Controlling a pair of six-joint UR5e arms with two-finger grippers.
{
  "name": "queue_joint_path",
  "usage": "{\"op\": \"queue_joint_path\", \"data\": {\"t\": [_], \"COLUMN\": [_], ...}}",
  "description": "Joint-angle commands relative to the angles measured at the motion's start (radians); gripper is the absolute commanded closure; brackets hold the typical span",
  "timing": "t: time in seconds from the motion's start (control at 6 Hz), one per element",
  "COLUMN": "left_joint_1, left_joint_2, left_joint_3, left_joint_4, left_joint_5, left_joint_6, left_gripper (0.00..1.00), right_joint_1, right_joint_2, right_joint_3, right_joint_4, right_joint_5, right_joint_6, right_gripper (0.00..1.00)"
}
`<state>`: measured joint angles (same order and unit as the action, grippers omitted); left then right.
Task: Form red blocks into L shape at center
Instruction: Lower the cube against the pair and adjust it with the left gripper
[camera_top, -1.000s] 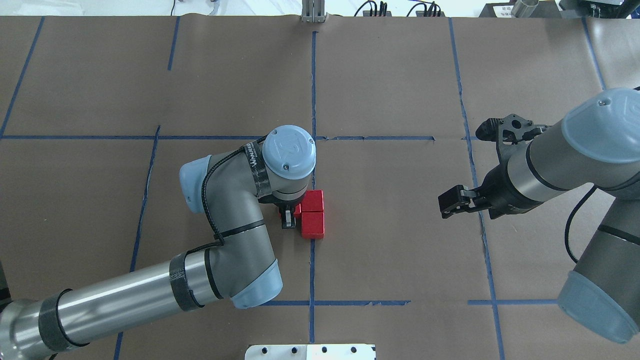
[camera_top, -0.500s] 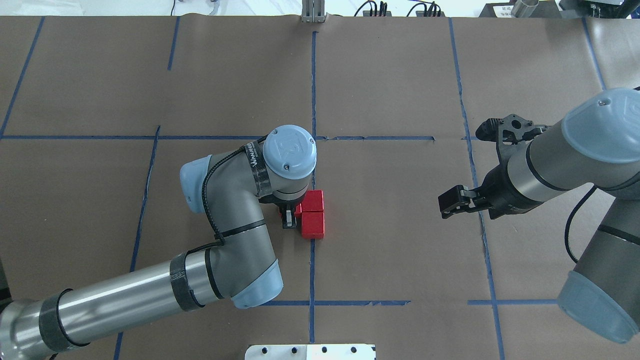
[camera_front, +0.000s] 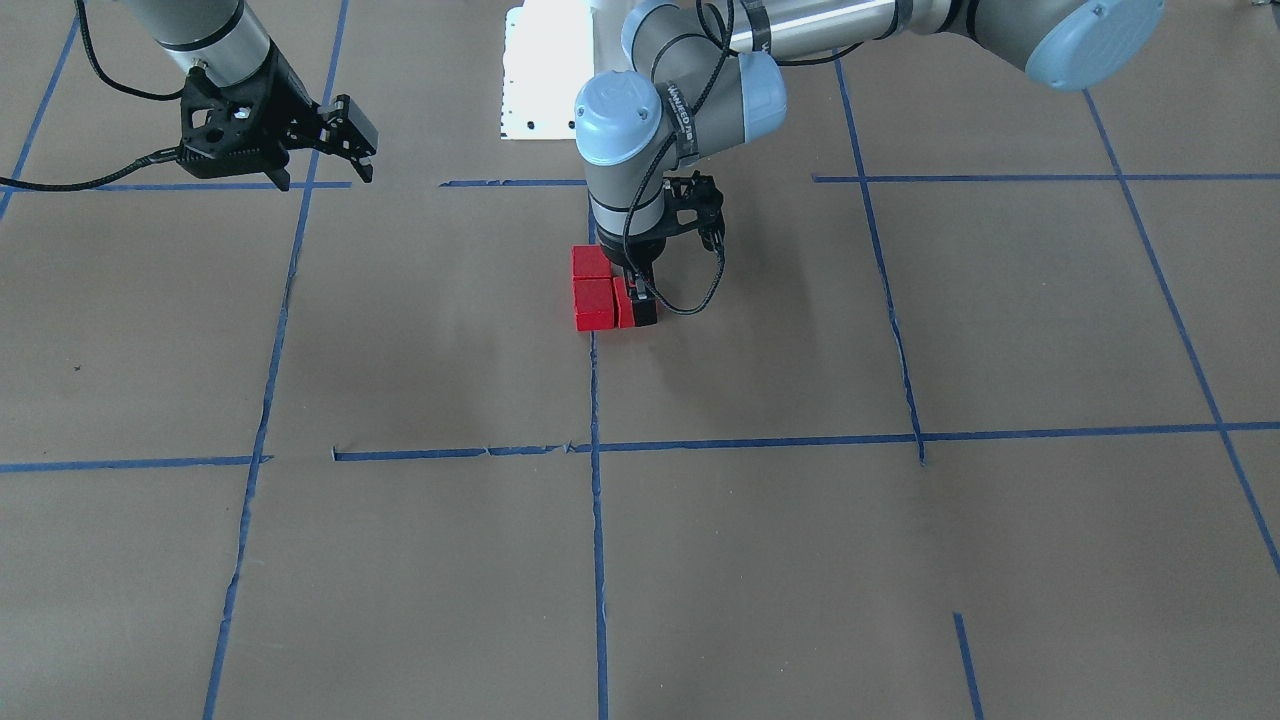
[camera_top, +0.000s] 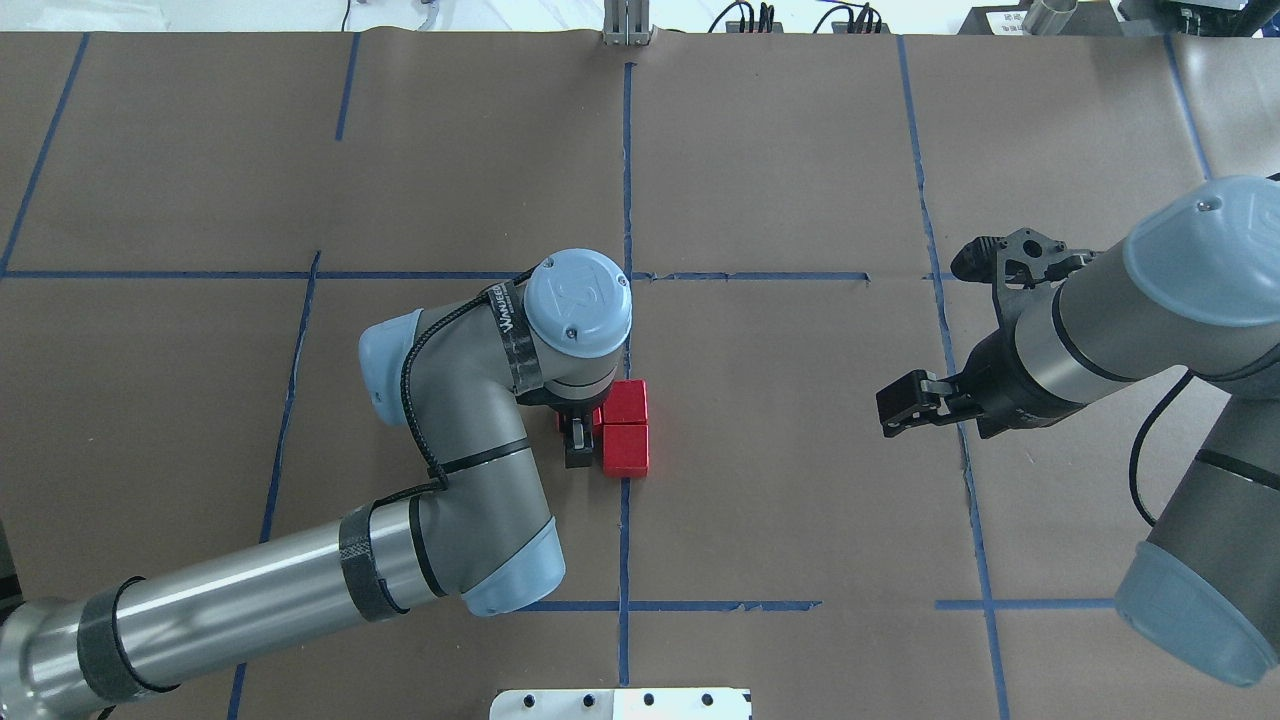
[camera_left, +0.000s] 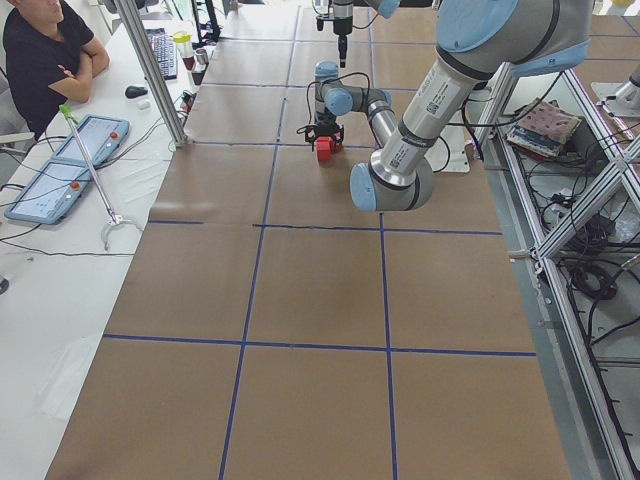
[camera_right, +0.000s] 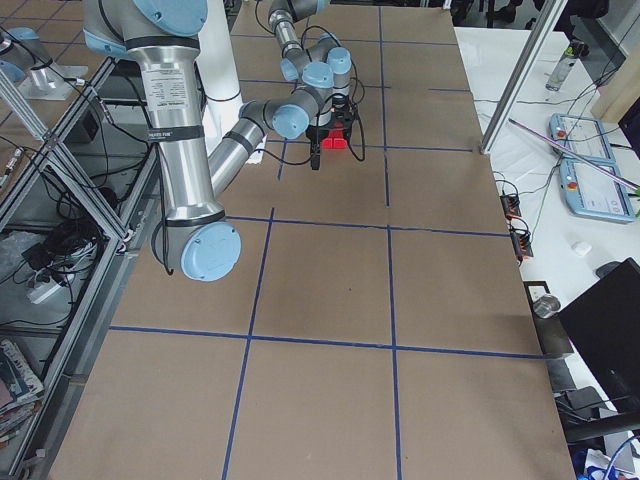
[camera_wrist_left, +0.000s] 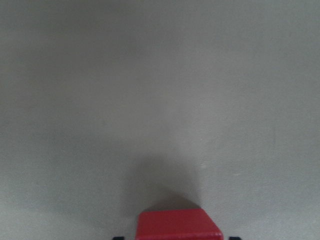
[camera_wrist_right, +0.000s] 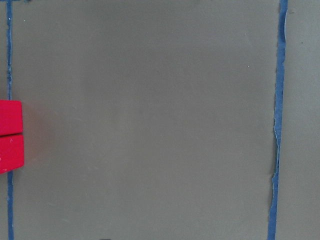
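Two red blocks (camera_top: 625, 401) (camera_top: 626, 450) lie touching in a line on the central blue tape line (camera_top: 624, 530) of the brown paper. They also show in the front view (camera_front: 590, 262) (camera_front: 593, 303) and at the left edge of the right wrist view (camera_wrist_right: 10, 117). My left gripper (camera_top: 585, 435) points straight down and is opening around the third red block (camera_front: 624, 303), which stands right against the side of one of the two, low at the paper. The left wrist view shows this block (camera_wrist_left: 177, 225) between the fingertips. My right gripper (camera_top: 890, 408) hovers open and empty far to the right.
A white mounting plate (camera_top: 620, 703) sits at the robot's edge of the table. Blue tape grid lines (camera_top: 945, 340) cross the paper. An operator (camera_left: 45, 50) sits beyond the far side, near tablets (camera_left: 70, 150) on a white bench.
The left gripper's visible finger has shifted very slightly toward the robot's side; the blocks and the right arm have not moved.
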<state>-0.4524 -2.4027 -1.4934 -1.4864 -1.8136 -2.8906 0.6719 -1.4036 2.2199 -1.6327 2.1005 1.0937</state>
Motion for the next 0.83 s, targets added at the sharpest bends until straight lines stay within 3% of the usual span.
{"op": "queue_joint_path", "data": {"t": [0.0, 0.33, 0.67], "left_joint_1": [0.0, -0.009, -0.029], "left_joint_2": [-0.003, -0.001, 0.008], "left_joint_3": [-0.002, -0.058, -0.18], "left_joint_4": [-0.009, 0.008, 0.089], "left_joint_5": [-0.001, -0.047, -0.072], "left_joint_6": [0.002, 0.011, 0.182], "left_gripper": [0.0, 0.0, 0.0], "right_joint_1": [0.0, 0.002, 0.023], "right_joint_2": [0.0, 0.002, -0.02], "right_joint_3": [0.003, 0.004, 0.003], "right_joint_4": [0.0, 0.001, -0.004], "right_joint_5": [0.001, 0.001, 0.001], "right_joint_6": [0.0, 0.0, -0.003], "right_gripper": [0.0, 0.0, 0.0]}}
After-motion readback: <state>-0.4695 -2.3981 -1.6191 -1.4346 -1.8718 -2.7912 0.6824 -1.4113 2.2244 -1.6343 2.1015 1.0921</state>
